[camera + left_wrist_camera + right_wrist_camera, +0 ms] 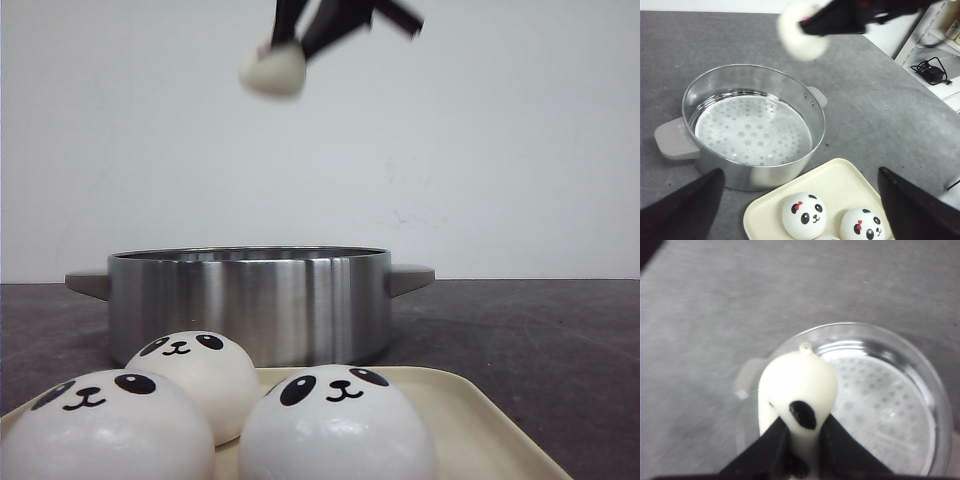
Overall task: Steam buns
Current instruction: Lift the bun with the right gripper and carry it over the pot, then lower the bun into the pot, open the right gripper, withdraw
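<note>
1. Hanging in the air above the steel steamer pot (250, 300), one bun (272, 70) is squeezed between the fingers of your right gripper (799, 432); in the right wrist view you see its white body pinched narrow and one black eye patch facing the camera.
2. You see the other three buns on the cream tray (470, 420) in the front view, just before the pot: one at the left (105, 425), one behind it (200, 375), one at the right (335, 425). The left and the back bun appear to touch.
3. You see the pot's inside in the left wrist view: a perforated plate (752, 130) with no bun on it, and grey handles on two sides.
4. Your left gripper (800, 207) is spread wide and holds nothing; its two dark fingers stand well apart, over the tray and the pot's near edge.
5. Pot and tray stand on a dark grey table (530, 340).
</note>
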### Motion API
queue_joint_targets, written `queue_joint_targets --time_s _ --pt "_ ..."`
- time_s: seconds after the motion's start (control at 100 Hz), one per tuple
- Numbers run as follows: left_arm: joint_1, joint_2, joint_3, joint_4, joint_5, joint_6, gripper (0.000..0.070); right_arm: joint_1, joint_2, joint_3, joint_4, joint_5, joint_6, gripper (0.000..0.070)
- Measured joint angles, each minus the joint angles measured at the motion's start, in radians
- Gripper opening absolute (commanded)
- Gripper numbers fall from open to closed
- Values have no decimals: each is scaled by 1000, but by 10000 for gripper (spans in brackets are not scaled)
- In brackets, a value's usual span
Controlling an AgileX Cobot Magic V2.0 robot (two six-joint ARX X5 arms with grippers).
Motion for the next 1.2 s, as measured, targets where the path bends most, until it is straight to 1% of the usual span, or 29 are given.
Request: queue_joint_targets --time_s 0.12,0.25,0.38,0.44,0.65,0.79,0.85,0.88,0.92,0.99,1.04,1.07,1.2 --pt "0 0 0 0 0 0 596 -28 127 47 2 -1 -3 3" --pt "0 0 0 -1 0 0 596 -54 229 56 4 3 -2 2" --pt "0 0 0 -6 0 0 596 -74 303 56 5 69 -2 3" --pt "0 0 0 -7 0 0 596 -83 327 56 11 87 -2 2" --pt "0 0 0 -12 0 0 596 -119 364 56 34 86 6 2" --pt "0 0 0 -36 -1 0 596 -126 381 56 10 44 14 3" --pt "0 0 0 -36 -1 0 596 -126 389 56 -3 39 17 11" --pt "0 0 0 -36 -2 0 596 -126 391 56 -10 39 17 28" --pt "0 0 0 -36 -2 0 596 -124 394 56 -14 40 17 78" --pt "0 0 0 -36 -2 0 596 -122 395 56 -8 40 17 220" --pt "0 0 0 -35 -3 0 596 -122 395 56 -5 40 17 306" --pt "0 0 0 -35 -10 0 596 -122 395 56 -1 37 19 345" --pt "0 0 0 -35 -23 0 596 -117 395 62 7 36 25 438"
